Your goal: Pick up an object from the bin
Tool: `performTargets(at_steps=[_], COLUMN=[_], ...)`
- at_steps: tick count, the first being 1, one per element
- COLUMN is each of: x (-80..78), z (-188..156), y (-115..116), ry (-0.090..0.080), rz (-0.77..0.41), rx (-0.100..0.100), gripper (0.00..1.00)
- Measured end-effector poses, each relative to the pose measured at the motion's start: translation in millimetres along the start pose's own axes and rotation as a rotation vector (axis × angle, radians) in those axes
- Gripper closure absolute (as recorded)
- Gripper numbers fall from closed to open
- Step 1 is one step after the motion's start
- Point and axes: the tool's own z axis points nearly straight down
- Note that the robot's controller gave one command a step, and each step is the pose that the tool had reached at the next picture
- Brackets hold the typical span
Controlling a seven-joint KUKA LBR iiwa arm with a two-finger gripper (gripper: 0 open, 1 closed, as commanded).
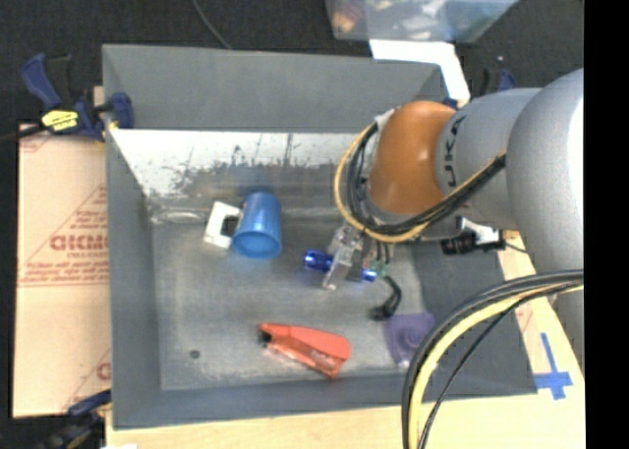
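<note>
My gripper [343,260] is down in the middle right of the bin, under the orange wrist cover. It sits right over a small shiny blue thing [315,260], whose ends stick out to the gripper's left and right. To the left lies a blue cup [258,226] on its side, with a white handle [220,224]. An orange-red stapler-like tool [307,347] lies near the front wall.
A purple soft piece [406,333] lies in the front right corner, with a small black bent piece [386,302] just above it. The arm and its cables cover the bin's right side. The bin's left half has bare floor.
</note>
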Motion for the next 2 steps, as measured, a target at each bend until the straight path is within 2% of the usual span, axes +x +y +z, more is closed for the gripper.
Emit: performTargets(at_steps=[1,2], x=[-0.7,0.8], z=[-7,-47], y=[0,-1], ry=[-0.003,0.006], rz=[-0.001,-0.003], rx=[-0.001,0.002], gripper=[1.00,1.00])
